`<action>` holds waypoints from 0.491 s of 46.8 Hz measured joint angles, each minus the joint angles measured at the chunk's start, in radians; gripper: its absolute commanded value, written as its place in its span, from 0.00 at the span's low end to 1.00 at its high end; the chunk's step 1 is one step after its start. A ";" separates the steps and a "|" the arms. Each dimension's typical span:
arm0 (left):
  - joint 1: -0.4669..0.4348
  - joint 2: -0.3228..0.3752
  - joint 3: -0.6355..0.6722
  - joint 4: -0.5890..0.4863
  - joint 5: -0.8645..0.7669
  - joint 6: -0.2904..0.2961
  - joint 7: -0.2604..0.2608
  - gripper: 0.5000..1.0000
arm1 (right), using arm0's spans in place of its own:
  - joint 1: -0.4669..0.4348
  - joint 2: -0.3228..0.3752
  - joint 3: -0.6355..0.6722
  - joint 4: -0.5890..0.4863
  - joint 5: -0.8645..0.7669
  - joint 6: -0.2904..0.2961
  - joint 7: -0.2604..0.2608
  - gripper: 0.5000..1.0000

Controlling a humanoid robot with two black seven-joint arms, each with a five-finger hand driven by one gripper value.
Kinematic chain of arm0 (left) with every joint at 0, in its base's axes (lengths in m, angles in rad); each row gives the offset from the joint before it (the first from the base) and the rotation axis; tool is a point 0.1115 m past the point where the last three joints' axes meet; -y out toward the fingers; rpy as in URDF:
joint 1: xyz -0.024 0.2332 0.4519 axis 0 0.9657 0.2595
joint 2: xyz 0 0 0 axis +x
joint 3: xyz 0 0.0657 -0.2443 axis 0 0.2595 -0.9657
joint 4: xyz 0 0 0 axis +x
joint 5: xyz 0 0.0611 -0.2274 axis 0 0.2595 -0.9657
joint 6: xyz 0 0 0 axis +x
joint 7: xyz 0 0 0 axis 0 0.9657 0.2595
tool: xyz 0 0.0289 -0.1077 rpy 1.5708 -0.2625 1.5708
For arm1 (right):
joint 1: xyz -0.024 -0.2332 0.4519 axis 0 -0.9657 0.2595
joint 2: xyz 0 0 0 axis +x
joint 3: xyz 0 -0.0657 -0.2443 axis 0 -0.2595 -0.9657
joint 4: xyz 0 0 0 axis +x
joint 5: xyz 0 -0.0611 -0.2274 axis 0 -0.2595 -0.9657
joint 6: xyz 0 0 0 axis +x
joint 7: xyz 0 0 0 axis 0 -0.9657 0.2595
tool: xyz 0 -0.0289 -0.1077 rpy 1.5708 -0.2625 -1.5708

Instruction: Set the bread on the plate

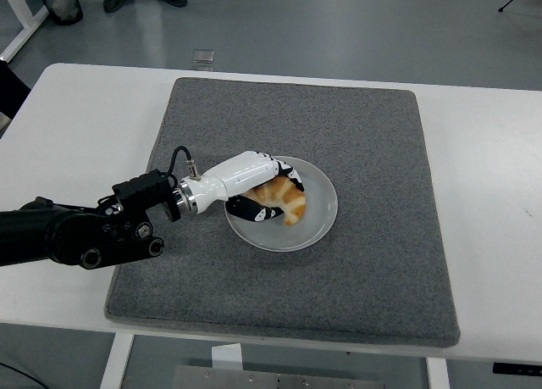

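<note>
White left hand (254, 186) curled around bread (284, 201) | bread resting on plate (318, 224) | grey mat (373, 262) beneath

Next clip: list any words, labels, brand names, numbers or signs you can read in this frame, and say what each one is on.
None: no legible text shows anywhere in this frame.
The white and black left robot hand, the golden-brown croissant-shaped bread, the round pale grey plate, the square dark grey felt mat and the white table all show no print.
</note>
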 measured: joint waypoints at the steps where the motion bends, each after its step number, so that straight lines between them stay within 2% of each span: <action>1: 0.000 0.000 0.000 -0.001 0.000 0.000 0.000 0.75 | 0.000 0.000 0.000 0.000 0.000 0.000 0.000 0.90; 11: 0.000 0.003 -0.002 -0.003 -0.001 0.000 0.001 0.97 | 0.000 0.000 0.001 0.000 0.000 0.000 0.000 0.90; 23: 0.000 0.017 -0.056 -0.023 -0.012 -0.002 0.001 0.98 | 0.000 0.000 0.001 0.000 0.000 0.000 0.000 0.90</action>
